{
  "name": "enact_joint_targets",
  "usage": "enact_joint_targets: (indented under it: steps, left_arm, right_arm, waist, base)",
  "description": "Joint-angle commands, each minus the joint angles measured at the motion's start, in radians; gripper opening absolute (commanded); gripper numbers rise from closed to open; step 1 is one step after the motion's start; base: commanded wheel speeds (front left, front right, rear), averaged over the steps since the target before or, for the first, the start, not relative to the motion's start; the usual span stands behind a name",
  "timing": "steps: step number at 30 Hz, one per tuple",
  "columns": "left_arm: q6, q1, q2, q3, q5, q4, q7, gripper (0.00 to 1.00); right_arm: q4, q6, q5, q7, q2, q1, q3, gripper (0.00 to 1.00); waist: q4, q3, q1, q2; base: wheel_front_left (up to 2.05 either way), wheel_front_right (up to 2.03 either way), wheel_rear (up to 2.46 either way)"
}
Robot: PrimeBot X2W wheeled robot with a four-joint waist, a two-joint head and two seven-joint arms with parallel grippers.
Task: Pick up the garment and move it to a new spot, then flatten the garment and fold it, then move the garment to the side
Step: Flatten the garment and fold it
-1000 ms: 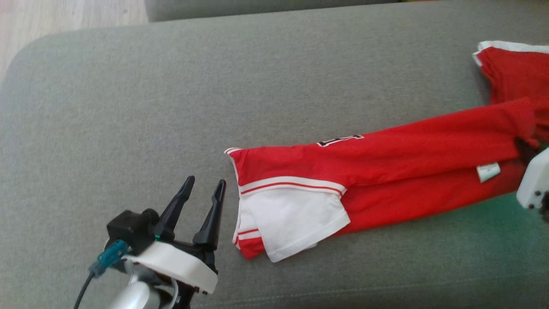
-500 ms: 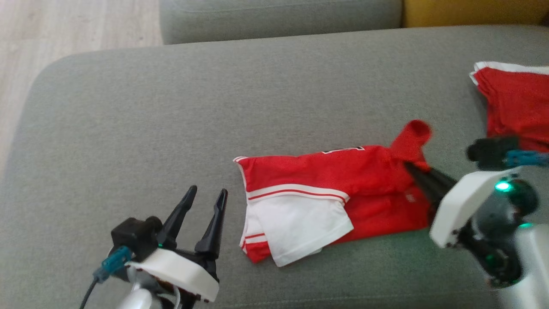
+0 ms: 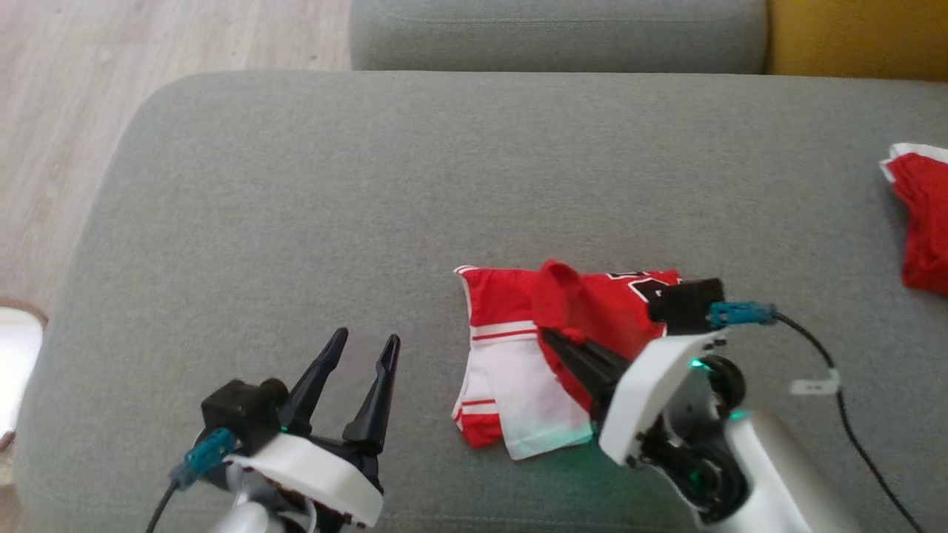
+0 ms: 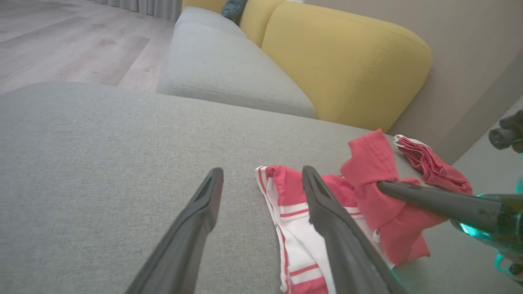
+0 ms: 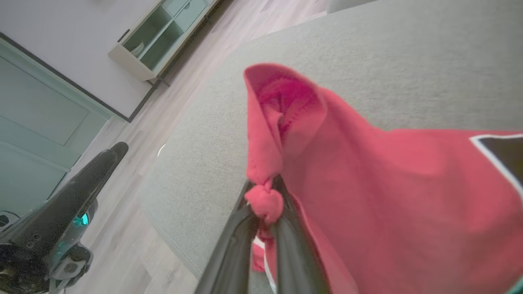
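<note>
The garment [image 3: 503,296] is a red jersey with a white, red-striped sleeve, lying bunched at the front middle of the grey sofa seat [image 3: 370,185]. My right gripper [image 3: 549,339] is shut on a fold of its red cloth, lifted and drawn over the sleeve end. In the right wrist view, the right gripper [image 5: 265,198] pinches a small red knot of the garment [image 5: 367,183], which drapes away to the right. My left gripper [image 3: 366,337] stands open just left of the garment, apart from it. In the left wrist view, the left gripper [image 4: 262,171] holds nothing beside the garment [image 4: 367,163].
A smaller bundled red piece [image 3: 922,222] with white trim lies at the seat's far right. A yellow cushion [image 4: 347,61] and a second grey seat stand behind. Wooden floor [image 3: 74,111] lies off the seat's left edge. A cable trails from my right wrist.
My right gripper has carried the garment's far end leftward over the sleeve end, so the long strip is now bunched short. The camera has shifted. The left gripper stays open.
</note>
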Motion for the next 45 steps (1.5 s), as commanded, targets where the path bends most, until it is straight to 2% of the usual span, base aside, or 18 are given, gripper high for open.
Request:
enact_joint_targets:
  steps: [1, 9, 10, 11, 12, 18, 23, 25, 27, 33, 37, 40, 41, 43, 45]
  left_arm:
    - [-0.006, -0.045, 0.01, 0.035, -0.008, -0.026, -0.006, 1.0]
    - [-0.014, -0.063, -0.005, 0.025, -0.007, -0.007, -0.01, 1.0]
    - [-0.014, -0.064, -0.007, 0.024, -0.007, -0.005, -0.01, 1.0]
    - [-0.014, -0.065, -0.008, 0.024, -0.007, -0.003, -0.01, 1.0]
    - [-0.014, -0.066, -0.009, 0.023, -0.007, -0.002, -0.011, 1.0]
    - [-0.01, -0.065, -0.009, 0.025, -0.009, 0.003, -0.013, 1.0]
    - [-0.009, -0.063, -0.01, 0.027, -0.008, 0.002, -0.017, 1.0]
    - [-0.008, -0.063, -0.01, 0.026, -0.007, 0.002, -0.018, 1.0]
    - [-0.006, -0.064, -0.01, 0.028, -0.004, 0.002, -0.02, 1.0]
    - [-0.005, -0.069, -0.011, 0.027, -0.001, 0.006, -0.022, 1.0]
    - [-0.005, -0.074, -0.013, 0.027, 0.0, 0.008, -0.023, 1.0]
    - [-0.007, -0.079, -0.014, 0.026, 0.001, 0.009, -0.024, 1.0]
    - [-0.007, -0.081, -0.014, 0.026, 0.0, 0.01, -0.024, 1.0]
    - [-0.006, -0.083, -0.013, 0.029, 0.0, 0.01, -0.024, 1.0]
    - [-0.005, -0.084, -0.011, 0.032, -0.001, 0.009, -0.025, 1.0]
  right_arm:
    - [-0.022, 0.007, 0.009, -0.021, 0.016, -0.067, 0.024, 0.0]
    - [0.182, 0.007, 0.09, -0.137, 0.03, -0.176, 0.114, 0.0]
    - [0.208, 0.007, 0.103, -0.15, 0.03, -0.188, 0.128, 0.04]
    - [0.231, 0.007, 0.121, -0.162, 0.03, -0.198, 0.141, 0.36]
    - [0.249, 0.007, 0.145, -0.18, 0.03, -0.205, 0.149, 1.0]
    - [0.298, 0.007, 0.211, -0.261, 0.03, -0.254, 0.203, 1.0]
    - [0.286, 0.007, 0.213, -0.355, 0.03, -0.276, 0.175, 1.0]
    - [0.285, 0.007, 0.169, -0.4, 0.03, -0.281, 0.146, 1.0]
    - [0.288, 0.007, 0.072, -0.465, 0.025, -0.281, 0.092, 1.0]
    - [0.267, 0.007, -0.049, -0.526, 0.019, -0.255, 0.021, 1.0]
    - [0.247, 0.007, -0.14, -0.547, 0.012, -0.219, 0.015, 1.0]
    - [0.244, 0.007, -0.191, -0.552, 0.009, -0.185, 0.047, 1.0]
    - [0.247, 0.007, -0.199, -0.551, 0.009, -0.172, 0.061, 0.95]
    - [0.256, 0.007, -0.213, -0.55, 0.007, -0.149, 0.093, 0.75]
    - [0.271, 0.007, -0.242, -0.557, -0.002, -0.135, 0.121, 0.73]
  waist:
    - [0.012, 0.006, 0.0, 0.0]
    - [0.052, 0.02, 0.0, 0.0]
    - [0.054, 0.021, 0.0, 0.0]
    - [0.057, 0.022, 0.0, 0.0]
    - [0.058, 0.022, 0.0, 0.0]
    - [0.05, 0.025, 0.0, 0.0]
    - [0.021, 0.026, 0.0, 0.0]
    - [0.009, 0.025, 0.0, 0.0]
    - [-0.01, 0.026, 0.0, 0.0]
    - [-0.032, 0.028, 0.0, 0.0]
    - [-0.039, 0.034, 0.0, 0.0]
    - [-0.035, 0.041, 0.0, 0.0]
    - [-0.031, 0.043, 0.0, 0.0]
    - [-0.022, 0.046, 0.0, 0.0]
    - [-0.013, 0.049, 0.0, 0.0]
  base:
    - [0.0, 0.0, 0.0]
    - [0.0, 0.0, 0.0]
    - [0.0, 0.0, 0.0]
    - [0.0, 0.0, 0.0]
    - [0.0, 0.0, 0.0]
    - [0.0, 0.0, 0.0]
    - [0.0, 0.0, 0.0]
    - [0.0, 0.0, 0.0]
    - [0.0, 0.0, 0.0]
    - [0.0, 0.0, 0.0]
    - [0.0, 0.0, 0.0]
    - [0.0, 0.0, 0.0]
    - [0.0, 0.0, 0.0]
    - [0.0, 0.0, 0.0]
    - [0.0, 0.0, 0.0]
